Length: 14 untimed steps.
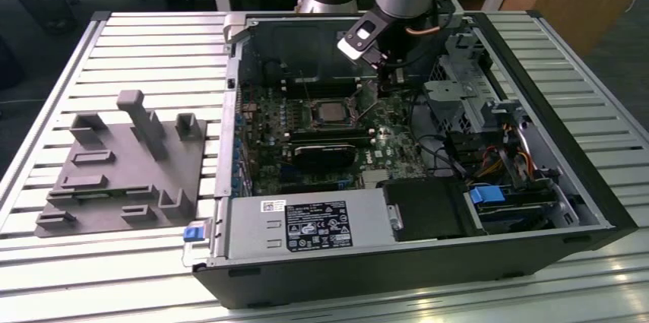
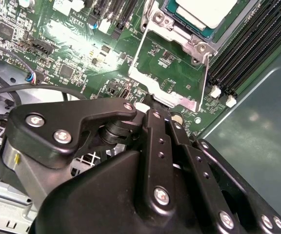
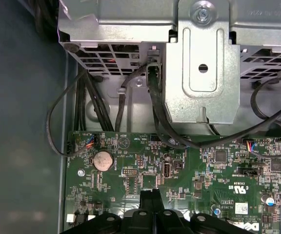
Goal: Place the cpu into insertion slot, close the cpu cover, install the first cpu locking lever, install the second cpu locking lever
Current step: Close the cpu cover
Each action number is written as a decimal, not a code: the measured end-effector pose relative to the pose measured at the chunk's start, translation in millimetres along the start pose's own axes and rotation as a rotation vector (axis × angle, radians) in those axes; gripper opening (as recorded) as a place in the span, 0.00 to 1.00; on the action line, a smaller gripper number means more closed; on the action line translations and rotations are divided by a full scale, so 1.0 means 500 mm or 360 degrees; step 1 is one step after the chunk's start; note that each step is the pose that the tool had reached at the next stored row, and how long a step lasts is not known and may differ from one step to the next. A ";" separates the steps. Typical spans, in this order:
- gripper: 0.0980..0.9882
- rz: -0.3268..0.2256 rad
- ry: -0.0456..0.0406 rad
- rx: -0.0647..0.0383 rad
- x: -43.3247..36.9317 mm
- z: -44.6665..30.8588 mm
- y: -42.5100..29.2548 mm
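**Plainly a job for a light touch: fingertips at the lip of the open cpu cover**

We read the pincer (image 2: 149, 103) as clenched. In both wrist views its two black fingers (image 3: 144, 200) lie side by side with barely a hairline between them, and nothing bulky sits in that line. Their tips meet the free edge of the cpu cover (image 2: 165, 92), the thin silvery frame swung open on its hinge toward the pincer. Whether they only touch that lip or nip it, we cannot tell.

We expect the cover to handle as light, stiff sheet metal that is slick and a little springy. It should turn easily on its hinge but twist if loaded at one corner. The sensible place to take or push it is the middle of the free edge, farthest from the hinge and just where the tips now are. The large window leaves nothing to grasp in the centre.

Just past the cover's hinge side, the cpu (image 2: 204, 10) lies flat in the insertion slot (image 2: 182, 34) with its pale metal face up and uncovered. We take the chip and the socket beneath it to be the fragile parts, best left untouched by the fingers.

A thin lever rod (image 2: 206, 80) runs alongside the cover. Farther out lie the long black memory slots (image 2: 248, 53), with the green board (image 2: 72, 48) spreading to the other side of the pincer.
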State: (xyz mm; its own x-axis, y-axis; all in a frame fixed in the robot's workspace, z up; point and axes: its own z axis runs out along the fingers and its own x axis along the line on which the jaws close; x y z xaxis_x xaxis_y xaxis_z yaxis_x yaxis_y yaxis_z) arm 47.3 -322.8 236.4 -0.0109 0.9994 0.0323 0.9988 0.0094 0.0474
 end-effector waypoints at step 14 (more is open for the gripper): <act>0.01 0.0000 0.0002 0.0000 0.000 -0.001 -0.038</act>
State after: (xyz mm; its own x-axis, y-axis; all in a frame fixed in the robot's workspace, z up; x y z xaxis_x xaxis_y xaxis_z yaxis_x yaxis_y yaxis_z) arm 28.2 -322.8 236.2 -0.0110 0.9994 0.0338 0.9988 0.0094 0.0474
